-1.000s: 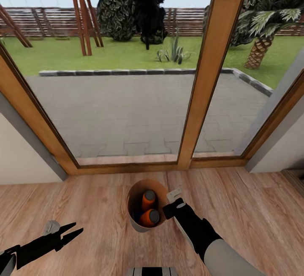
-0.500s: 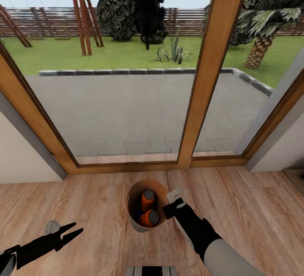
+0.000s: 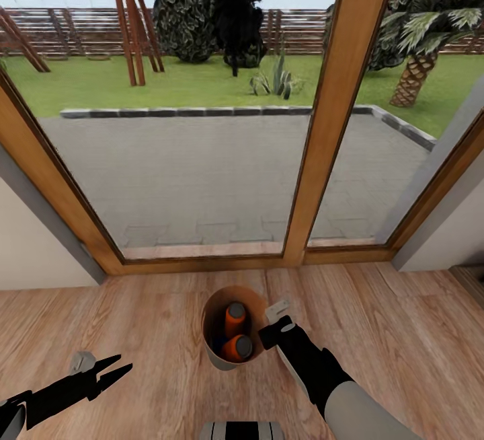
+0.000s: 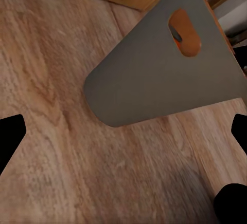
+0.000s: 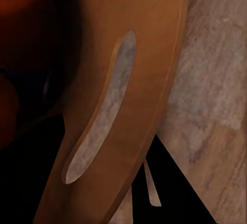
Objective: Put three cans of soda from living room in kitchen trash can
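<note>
The trash can is being held at its right rim by the right gripper, whose jaws are pinching the rim wall, as is suggested by the right wrist view, where the brown-orange inner wall is seen between the dark fingers. Inside the bin, 2 orange soda cans are being shown with grey tops, and a patch of blue beside them is judged to be the 3rd can. The bin is being held up off the wood floor just in front of the wood-framed glass garden doors, near the foot of the middle post. The step in hand is judged to be the carrying of the loaded bin toward the kitchen; the next move is thought to call for a firm rim grip and a turn of the base away from the doors. The right arm is being stretched forward and low; the left gripper is being held empty with its fingers spread, low at the left side, its camera pointing at the bin's grey outer wall.
</note>
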Robot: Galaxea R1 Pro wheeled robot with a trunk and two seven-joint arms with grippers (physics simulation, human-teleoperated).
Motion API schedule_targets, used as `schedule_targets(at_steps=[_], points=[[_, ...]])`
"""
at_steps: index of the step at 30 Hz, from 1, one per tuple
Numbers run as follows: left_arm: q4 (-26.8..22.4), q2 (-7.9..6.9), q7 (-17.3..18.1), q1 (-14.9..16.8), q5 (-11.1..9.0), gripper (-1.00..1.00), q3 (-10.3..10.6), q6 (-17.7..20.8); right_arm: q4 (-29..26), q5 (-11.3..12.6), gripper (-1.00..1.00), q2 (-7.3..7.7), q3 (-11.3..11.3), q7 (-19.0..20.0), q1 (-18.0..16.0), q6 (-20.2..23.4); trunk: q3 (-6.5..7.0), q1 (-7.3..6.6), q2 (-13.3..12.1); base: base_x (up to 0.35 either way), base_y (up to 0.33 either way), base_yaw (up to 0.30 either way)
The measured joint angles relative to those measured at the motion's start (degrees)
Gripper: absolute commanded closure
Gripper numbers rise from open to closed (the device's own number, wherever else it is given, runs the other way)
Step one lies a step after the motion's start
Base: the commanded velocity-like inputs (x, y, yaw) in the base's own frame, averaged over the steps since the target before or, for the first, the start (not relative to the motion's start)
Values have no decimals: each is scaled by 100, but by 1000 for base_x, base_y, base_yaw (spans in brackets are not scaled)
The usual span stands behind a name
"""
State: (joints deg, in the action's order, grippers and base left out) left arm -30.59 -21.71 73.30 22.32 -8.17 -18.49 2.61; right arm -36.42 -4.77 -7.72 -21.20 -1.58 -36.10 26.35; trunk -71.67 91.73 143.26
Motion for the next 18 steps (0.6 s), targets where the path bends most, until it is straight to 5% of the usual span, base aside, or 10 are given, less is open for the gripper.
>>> schedule_targets(at_steps=[18], points=[[0, -2, 0, 0, 0, -100, 2, 0, 0, 3, 100, 1, 1, 3, 0, 2, -111, 13, 7, 0, 0, 0]])
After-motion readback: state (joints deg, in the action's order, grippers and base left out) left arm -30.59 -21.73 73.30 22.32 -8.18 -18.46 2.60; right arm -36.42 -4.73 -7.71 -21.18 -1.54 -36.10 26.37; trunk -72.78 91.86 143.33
